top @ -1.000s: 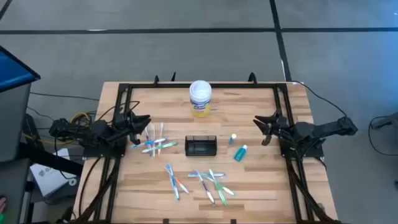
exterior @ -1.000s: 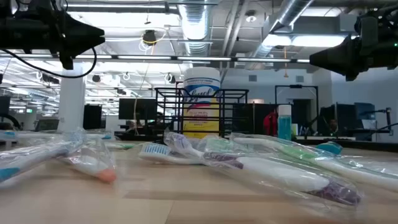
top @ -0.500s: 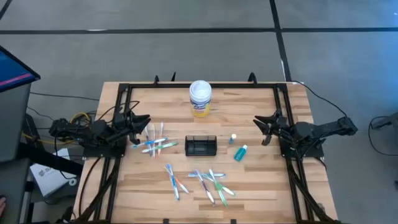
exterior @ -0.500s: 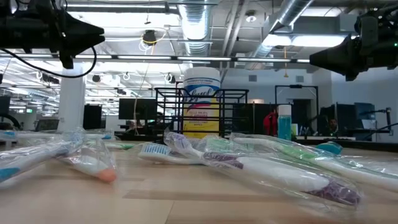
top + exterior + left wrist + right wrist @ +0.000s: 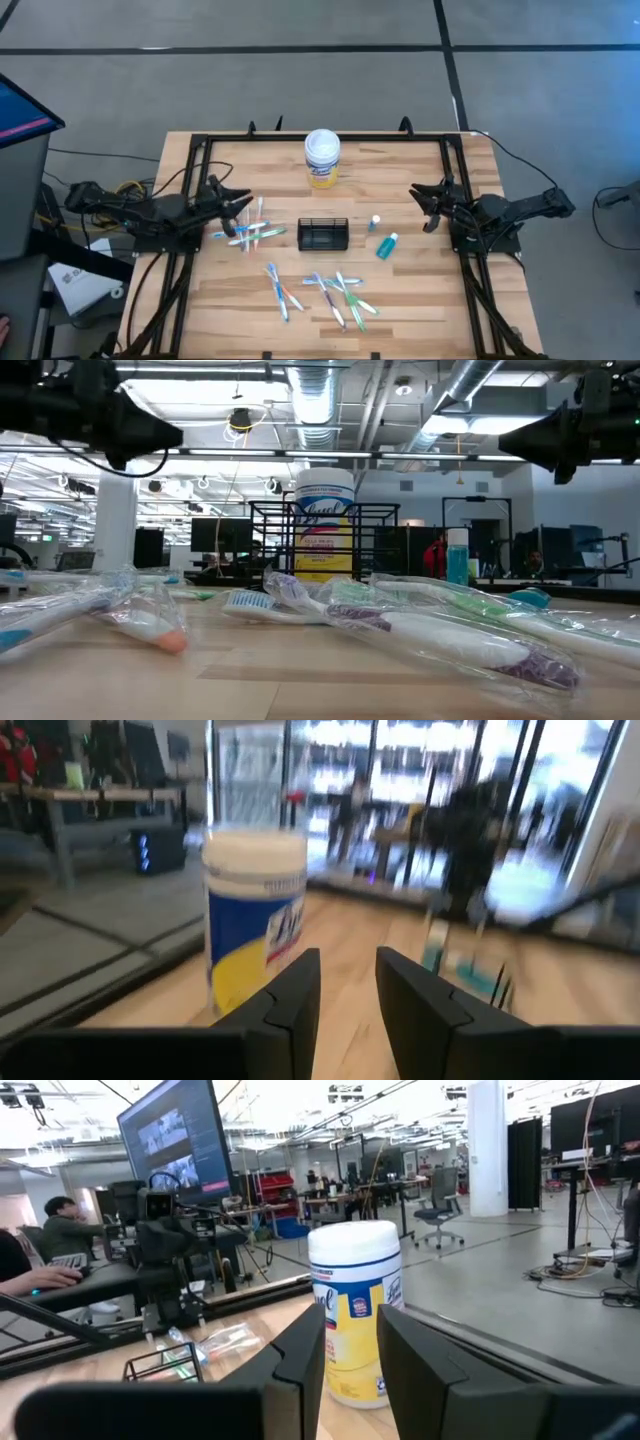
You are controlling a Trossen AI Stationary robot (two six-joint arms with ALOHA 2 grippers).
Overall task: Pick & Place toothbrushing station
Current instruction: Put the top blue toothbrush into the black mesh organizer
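So my left tool [image 5: 243, 203] hangs above the surface [image 5: 420, 300] right over the bunch of wrapped toothbrushes [image 5: 252, 232], fingers parted with a small gap and nothing in them. My guess is it's up there because it's lining up for a reach, not grabbing anything yet. In the left wrist view the fingers [image 5: 290, 1005] point past the white wipes canister [image 5: 255, 930], so I'm aimed across the surface more than down at it.

My right tool [image 5: 420, 195] sits off on the opposite side, also up in the air, also slightly parted and empty. It looks like it's just waiting.

The toothbrushing station [image 5: 323, 234], the little black mesh box, sits between my two tools, a bit closer to the left one and just past the toothbrush bunch from it. It stands upright, open top up, and it looks empty as far as I can tell. Neither tool touches it.

Just beyond it toward the right tool are a small blue bottle with a white cap [image 5: 375, 222] and a teal bottle [image 5: 387, 245]. More wrapped toothbrushes [image 5: 335, 292] lie scattered nearer the front edge. Some toothbrushes lie crossed over one another, which I figure makes each piece harder to pick on its own.
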